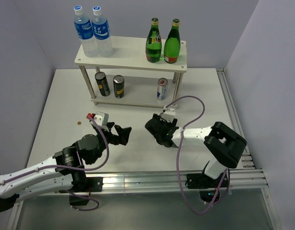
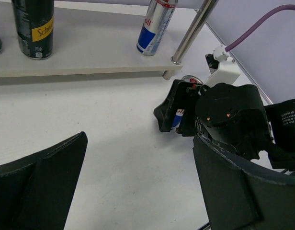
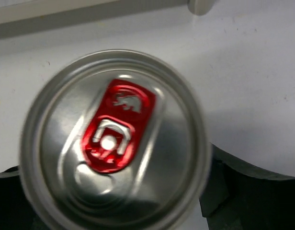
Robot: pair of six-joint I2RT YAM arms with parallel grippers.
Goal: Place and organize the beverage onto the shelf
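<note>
slim silver-blue can (image 3: 114, 143) between right end effector's closing fingers, just in front of shelf (image 1: 133, 61) | we see 2nd slim can (image 1: 162, 88) + 2 dark cans (image 1: 102, 84) on lower lvl, 2 green bottles (image 1: 153, 40) on top | left end effector (image 1: 121, 135) wide, empty, over surface (image 1: 138, 155)

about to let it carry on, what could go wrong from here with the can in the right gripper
1. The right gripper is closing on the can close to the shelf's front right post; heading in, it could clip that post.
2. The silver-blue can already on the lower board stands near that corner and could be knocked over.
3. The open left gripper hovers nearby; the arms could collide.
</note>
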